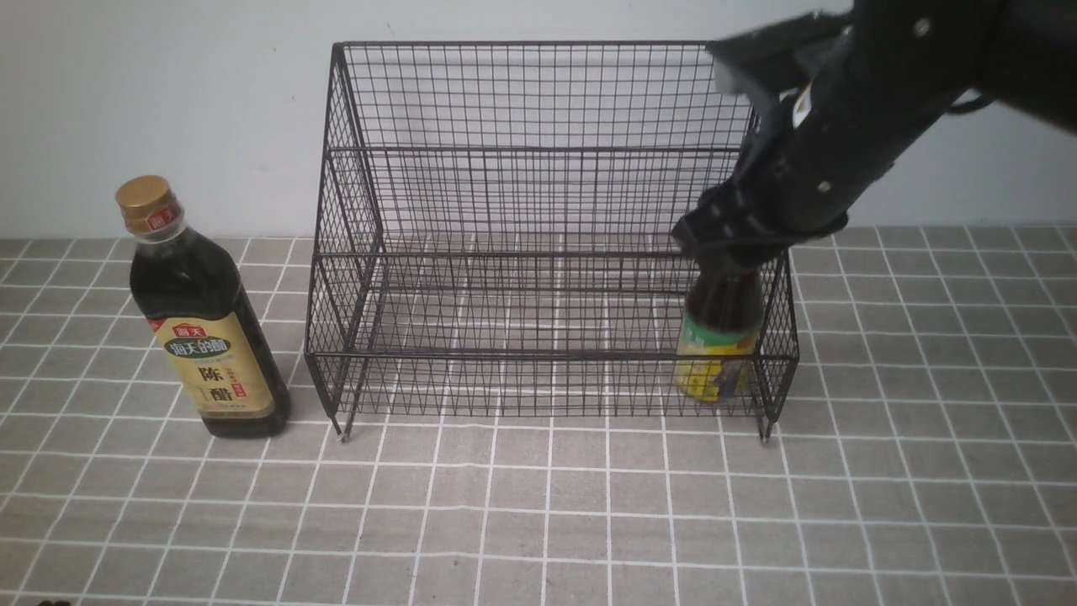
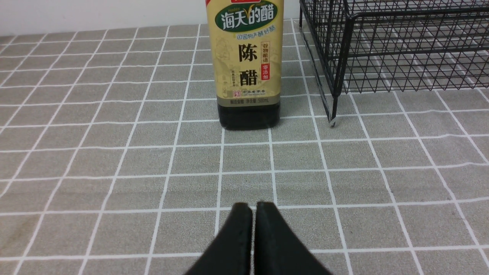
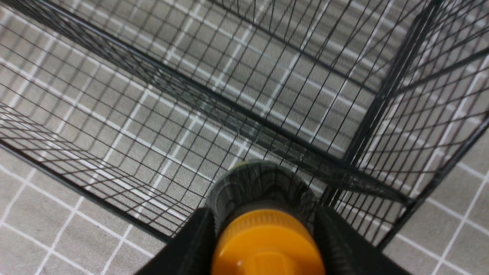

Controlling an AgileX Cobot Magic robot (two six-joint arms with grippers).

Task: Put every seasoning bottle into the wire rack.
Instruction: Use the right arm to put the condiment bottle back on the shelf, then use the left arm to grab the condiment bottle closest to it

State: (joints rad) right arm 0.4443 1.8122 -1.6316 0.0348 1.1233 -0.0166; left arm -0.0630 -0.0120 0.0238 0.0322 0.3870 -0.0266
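right gripper: our right gripper [image 1: 728, 252] is clamped on the short bottle's orange cap, one finger on each side. gripping by the cap keeps the arm above the wires.
short bottle: upright inside the rack [image 1: 538, 151], in the low front tier at the right of the front view, close to the side mesh. we cannot tell whether its base rests on the mesh floor or hangs just above it.
left gripper: our left gripper [image 2: 254, 229] has its fingers pressed together on nothing. it sits low over the cloth [image 1: 538, 522], facing the tall bottle [image 2: 248, 61] and well short of it.
tall bottle: upright on the cloth at the left of the front view, just beside the rack's left leg and outside it.
step: we judge this to be the set-down of the short bottle, with letting go to come next.
progress: one bottle almost placed, the other not yet begun.
risk: the short bottle is tight to the side mesh, so our fingers may catch wire as they part.
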